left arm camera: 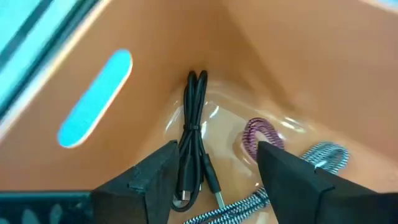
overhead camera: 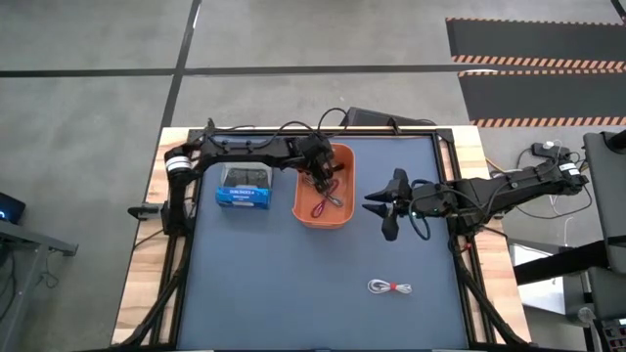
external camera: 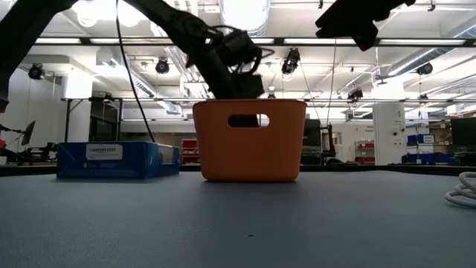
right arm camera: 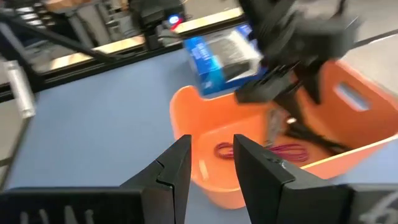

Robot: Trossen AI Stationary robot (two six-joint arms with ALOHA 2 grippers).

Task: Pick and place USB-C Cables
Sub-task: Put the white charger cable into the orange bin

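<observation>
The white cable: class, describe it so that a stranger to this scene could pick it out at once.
Start at the orange bin in the middle of the blue-grey table. Move toward the table's near edge, right of the bin: the white cable lies there alone on the mat. Unlike the cables in the bin, it is white with a red tie.

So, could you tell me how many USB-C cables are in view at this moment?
4. The black cable, the red cable and the grey cable lie inside the orange bin; the white cable lies on the table, apart from the bin. None seems hidden.
</observation>
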